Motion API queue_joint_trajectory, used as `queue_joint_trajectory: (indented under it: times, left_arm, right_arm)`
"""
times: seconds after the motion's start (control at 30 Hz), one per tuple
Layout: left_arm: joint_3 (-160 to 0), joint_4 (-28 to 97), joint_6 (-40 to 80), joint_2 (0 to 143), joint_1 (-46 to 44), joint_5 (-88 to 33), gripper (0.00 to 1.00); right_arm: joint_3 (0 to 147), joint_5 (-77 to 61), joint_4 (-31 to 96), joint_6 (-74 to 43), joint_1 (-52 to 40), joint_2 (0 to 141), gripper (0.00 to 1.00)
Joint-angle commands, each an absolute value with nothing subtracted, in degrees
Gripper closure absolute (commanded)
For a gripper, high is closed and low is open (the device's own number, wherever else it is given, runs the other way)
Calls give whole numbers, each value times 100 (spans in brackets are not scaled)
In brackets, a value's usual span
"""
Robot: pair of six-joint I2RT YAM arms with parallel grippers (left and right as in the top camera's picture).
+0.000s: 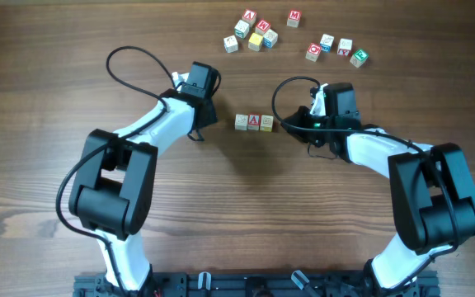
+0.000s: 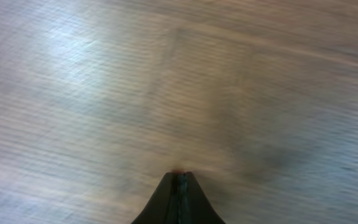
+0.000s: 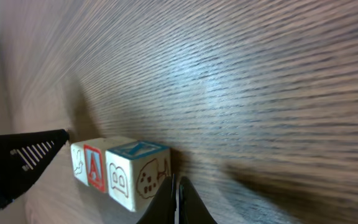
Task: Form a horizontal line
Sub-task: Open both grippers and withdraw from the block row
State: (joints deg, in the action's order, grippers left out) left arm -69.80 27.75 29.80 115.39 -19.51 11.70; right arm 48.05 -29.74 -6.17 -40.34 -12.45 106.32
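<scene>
Overhead: both arms bend inward, left tool (image 1: 208,117) and right tool (image 1: 292,125) pinched closed, flanking the three-block row (image 1: 254,122)

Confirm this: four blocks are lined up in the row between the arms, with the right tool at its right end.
Wrong on the count: the row holds three blocks, not four, as the overhead view shows. The right tool is at its right end.
</scene>
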Motion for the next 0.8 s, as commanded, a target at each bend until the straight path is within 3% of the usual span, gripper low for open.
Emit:
queue_joint_trajectory:
  times: [0.0, 0.17, 0.5, 0.77]
  left_arm:
    - [-6206, 3656, 3789, 12543, -1431, 860, 96]
    - [-6191, 3693, 3865, 12543, -1133, 624, 96]
    - [-6191, 3581, 3972, 12545, -1140, 558, 78]
    - [-6191, 3535, 3972, 12545, -1140, 558, 73]
  right_arm:
    - [4893, -2950, -563, -4112, -1487, 10715, 95]
    - [4893, -2873, -574, -4202, -1522, 10715, 95]
    - [4893, -3116, -858, -3927, -1566, 10715, 95]
    - [4893, -3118, -1072, -3881, -1658, 10718, 95]
